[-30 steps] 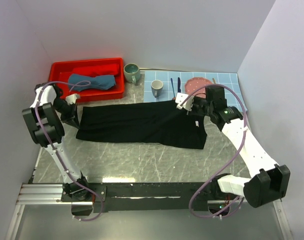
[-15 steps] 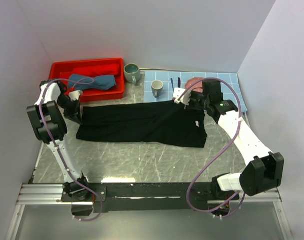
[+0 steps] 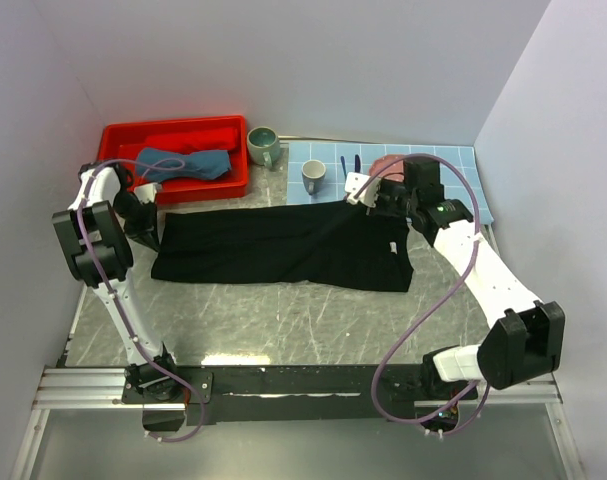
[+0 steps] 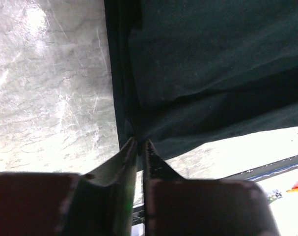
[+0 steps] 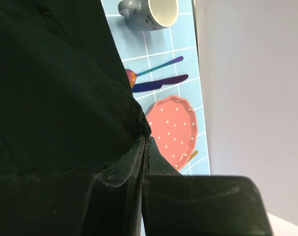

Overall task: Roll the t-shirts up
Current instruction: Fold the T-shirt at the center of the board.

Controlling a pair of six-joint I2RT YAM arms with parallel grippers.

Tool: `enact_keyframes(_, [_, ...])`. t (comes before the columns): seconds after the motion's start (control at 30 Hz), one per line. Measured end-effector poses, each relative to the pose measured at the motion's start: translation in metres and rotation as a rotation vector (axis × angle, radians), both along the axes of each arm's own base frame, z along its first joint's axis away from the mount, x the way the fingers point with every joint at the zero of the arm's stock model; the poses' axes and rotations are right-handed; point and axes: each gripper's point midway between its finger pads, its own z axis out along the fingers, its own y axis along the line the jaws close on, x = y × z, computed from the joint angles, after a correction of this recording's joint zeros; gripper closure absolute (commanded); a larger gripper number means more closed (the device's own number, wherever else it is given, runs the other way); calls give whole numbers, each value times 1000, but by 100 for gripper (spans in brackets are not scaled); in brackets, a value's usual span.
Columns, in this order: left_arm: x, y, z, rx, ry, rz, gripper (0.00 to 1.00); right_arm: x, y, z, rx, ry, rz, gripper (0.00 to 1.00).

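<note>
T-shirts sit apart: the black t-shirt lies partly on your bench, its right end held up, the slate-blue t-shirt bundled in the red tray. Your right end effector is clamped on the black one's edge beside the placemat. Your left end effector has its fingers a slit apart at the opposite edge; whether it grips cannot be told.

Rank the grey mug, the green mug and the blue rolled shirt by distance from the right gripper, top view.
1. Grey mug, on the placemat, just beyond the right gripper.
2. Green mug, beside the red bin.
3. Blue rolled shirt, inside it, far left.
</note>
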Motion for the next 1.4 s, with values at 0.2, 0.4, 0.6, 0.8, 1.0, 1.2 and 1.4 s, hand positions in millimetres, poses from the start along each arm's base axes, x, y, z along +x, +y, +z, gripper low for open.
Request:
enact_keyframes(0.2, [0,3,-4,17,14,16,60,8,2,-15,-7,28,-1,100])
enact_keyframes(0.4, [0,-2,7,6,-62,-1,72,11,1,-22,-12,46,-3,100])
enact_keyframes(0.6, [-40,-23,31,-43,-122,-93,71,12,2,-19,-9,37,-3,100])
enact_keyframes(0.8, [-64,-31,3,-69,-69,-112,69,12,3,-20,-5,40,2,100])
enact_keyframes(1.0, [-46,-25,-9,-36,-128,-110,70,12,4,-22,-6,44,5,100])
enact_keyframes(1.2, [-68,-24,-34,-9,-68,-113,71,14,4,-21,-6,43,9,100])
enact_keyframes(1.4, [-77,-25,-36,6,-64,-110,73,21,7,-19,-4,33,13,100])
